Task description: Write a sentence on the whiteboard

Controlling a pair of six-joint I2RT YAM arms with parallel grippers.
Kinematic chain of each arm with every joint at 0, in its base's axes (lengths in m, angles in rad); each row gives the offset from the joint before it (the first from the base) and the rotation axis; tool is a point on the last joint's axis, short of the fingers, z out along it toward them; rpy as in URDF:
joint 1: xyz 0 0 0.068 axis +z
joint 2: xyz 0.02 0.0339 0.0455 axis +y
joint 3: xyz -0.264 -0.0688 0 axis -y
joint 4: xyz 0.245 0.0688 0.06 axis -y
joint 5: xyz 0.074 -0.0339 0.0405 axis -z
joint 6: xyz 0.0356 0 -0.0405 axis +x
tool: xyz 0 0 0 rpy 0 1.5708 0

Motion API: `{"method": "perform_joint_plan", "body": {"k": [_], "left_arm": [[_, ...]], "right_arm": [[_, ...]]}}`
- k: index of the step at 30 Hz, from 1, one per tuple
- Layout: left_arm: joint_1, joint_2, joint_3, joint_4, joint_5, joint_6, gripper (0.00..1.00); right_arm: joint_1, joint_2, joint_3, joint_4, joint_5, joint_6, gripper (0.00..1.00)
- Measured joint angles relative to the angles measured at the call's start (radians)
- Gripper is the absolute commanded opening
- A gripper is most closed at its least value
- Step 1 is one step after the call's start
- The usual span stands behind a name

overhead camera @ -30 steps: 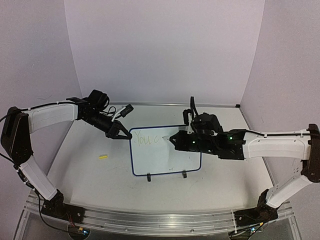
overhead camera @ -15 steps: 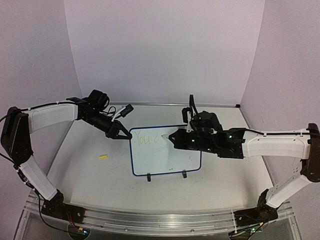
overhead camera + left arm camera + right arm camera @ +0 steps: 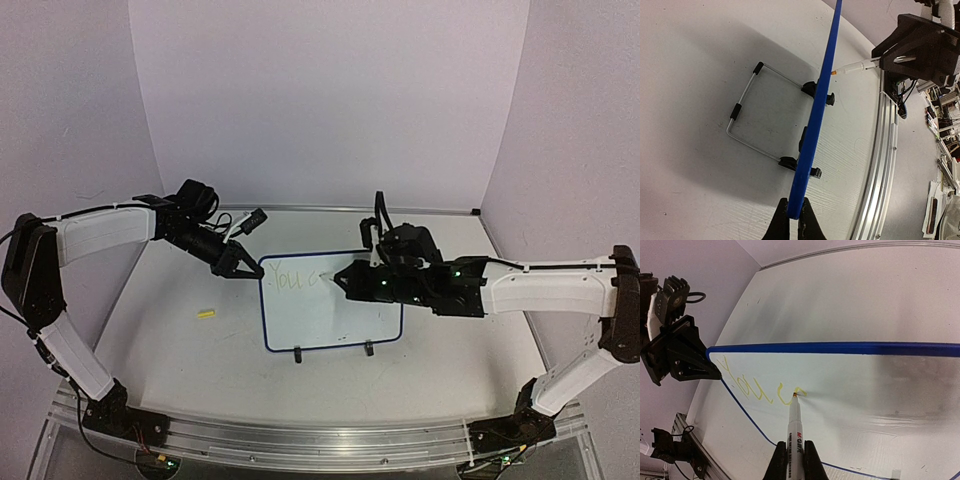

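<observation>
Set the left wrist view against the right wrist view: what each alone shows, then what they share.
Left wrist only: the whiteboard edge-on and its wire stand. Right wrist only: the board's white face with the yellow writing, "You c". Both: the blue frame, the marker, the left gripper shut on the frame, the right gripper shut on the marker.

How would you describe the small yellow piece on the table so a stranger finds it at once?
Start at the blue-framed whiteboard standing mid-table, its upper left corner pinched by the left gripper. Left of the board, on the white table, lies a small yellow piece, perhaps a marker cap. It is the only loose thing there, touching nothing.
</observation>
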Motion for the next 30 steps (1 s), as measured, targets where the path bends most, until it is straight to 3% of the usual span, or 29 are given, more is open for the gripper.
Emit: {"method": "perform_joint_plan", "body": {"k": [30], "left_arm": [[0.000, 0.000, 0.000, 0.000, -0.001, 0.000, 0.00]], "right_arm": [[-0.001, -0.027, -0.013, -0.017, 0.043, 0.013, 0.00]]}}
